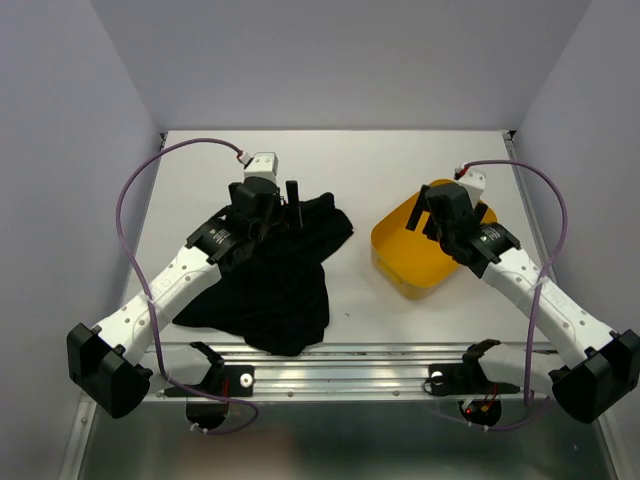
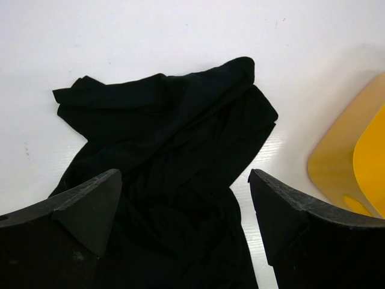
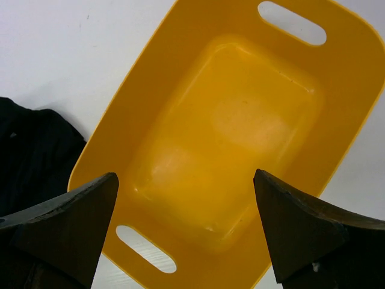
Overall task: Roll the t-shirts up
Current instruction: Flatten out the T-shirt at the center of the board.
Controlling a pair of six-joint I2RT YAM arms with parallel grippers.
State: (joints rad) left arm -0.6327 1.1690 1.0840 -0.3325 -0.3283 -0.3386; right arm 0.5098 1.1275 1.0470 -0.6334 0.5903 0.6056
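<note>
On the white table (image 1: 390,165), left of centre, your black t-shirt (image 1: 268,280) lies crumpled and unrolled, near the yellow tub (image 1: 405,265) but not touching it. Your left gripper (image 2: 186,229) hangs over the shirt's far end, jaws spread wide, holding nothing. Your right gripper (image 3: 186,232) hovers above the tub's bare floor, its fingers equally wide apart and empty.
</note>
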